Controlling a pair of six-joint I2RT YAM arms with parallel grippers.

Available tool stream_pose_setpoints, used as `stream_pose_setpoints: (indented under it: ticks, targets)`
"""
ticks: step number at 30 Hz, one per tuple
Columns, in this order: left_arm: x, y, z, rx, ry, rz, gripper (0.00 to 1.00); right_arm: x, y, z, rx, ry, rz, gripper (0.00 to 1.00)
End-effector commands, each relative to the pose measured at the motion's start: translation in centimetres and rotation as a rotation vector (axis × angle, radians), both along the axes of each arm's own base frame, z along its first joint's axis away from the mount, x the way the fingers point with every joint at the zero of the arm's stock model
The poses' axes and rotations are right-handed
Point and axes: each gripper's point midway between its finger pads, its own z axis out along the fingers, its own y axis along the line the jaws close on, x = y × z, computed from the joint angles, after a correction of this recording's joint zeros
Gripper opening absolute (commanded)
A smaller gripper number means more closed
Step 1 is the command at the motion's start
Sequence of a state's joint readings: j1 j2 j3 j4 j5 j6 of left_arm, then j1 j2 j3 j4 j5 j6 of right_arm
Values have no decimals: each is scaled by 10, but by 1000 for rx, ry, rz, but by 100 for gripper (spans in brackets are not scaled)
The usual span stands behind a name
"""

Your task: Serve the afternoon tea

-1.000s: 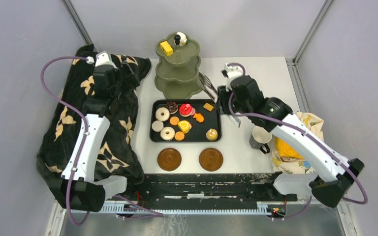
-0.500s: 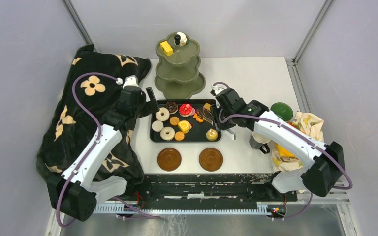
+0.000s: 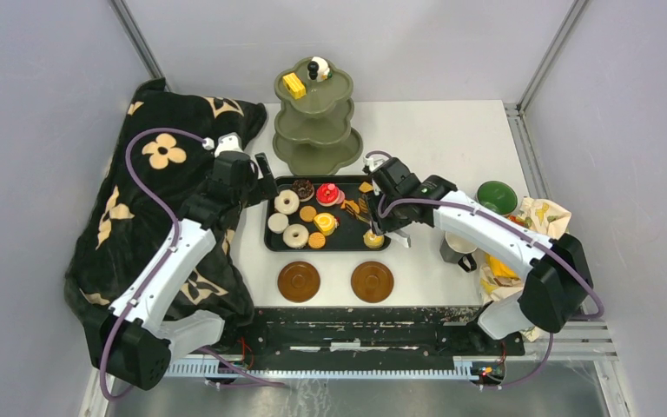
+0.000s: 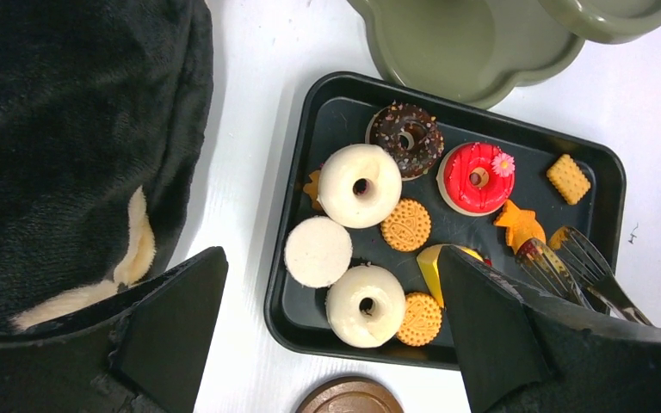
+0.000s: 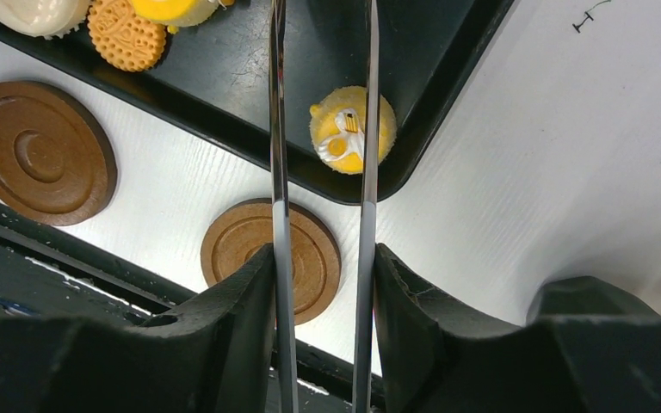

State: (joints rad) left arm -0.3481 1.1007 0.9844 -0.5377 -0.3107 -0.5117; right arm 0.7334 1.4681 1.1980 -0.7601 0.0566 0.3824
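Observation:
The black tray (image 3: 330,248) holds the pastries: white donuts (image 4: 360,185), a chocolate donut (image 4: 406,138), a red cake (image 4: 475,176), cookies (image 4: 406,225) and a yellow cake (image 5: 351,129). The olive three-tier stand (image 3: 314,122) behind it carries a yellow cake (image 3: 293,85) on top. Two brown saucers (image 3: 299,281) (image 3: 372,281) lie in front. A mug (image 3: 458,246) stands to the right. My left gripper (image 4: 331,335) is open and empty above the tray's left end. My right gripper (image 5: 323,292) is shut on metal tongs (image 5: 277,129), whose tips (image 4: 568,267) hover over the tray's right part.
A black flower-patterned cloth (image 3: 165,208) covers the table's left side under my left arm. A crumpled bag (image 3: 512,261) and a green cup-like thing (image 3: 496,195) sit at the right edge. Grey walls enclose the table.
My left gripper has swung from above the cloth to the tray's left end. My right gripper has carried the tongs from beside the stand down over the tray's right part.

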Motion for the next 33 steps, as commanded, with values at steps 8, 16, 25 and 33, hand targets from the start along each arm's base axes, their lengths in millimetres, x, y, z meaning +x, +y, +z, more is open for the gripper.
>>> stream_pose_setpoints:
  ticks: [8,16,25,33]
  targets:
    - [16,-17,21,-52,-63,-66,99,19,4,-6,-48,-54,27,45]
    - [14,-16,21,-50,-69,-66,99,23,4,-11,-79,-48,47,46]
    - [11,-12,27,-44,-87,-55,99,20,2,7,-60,-69,42,21]
    - [11,-10,36,-56,-103,-41,99,10,-8,53,15,-147,15,10]
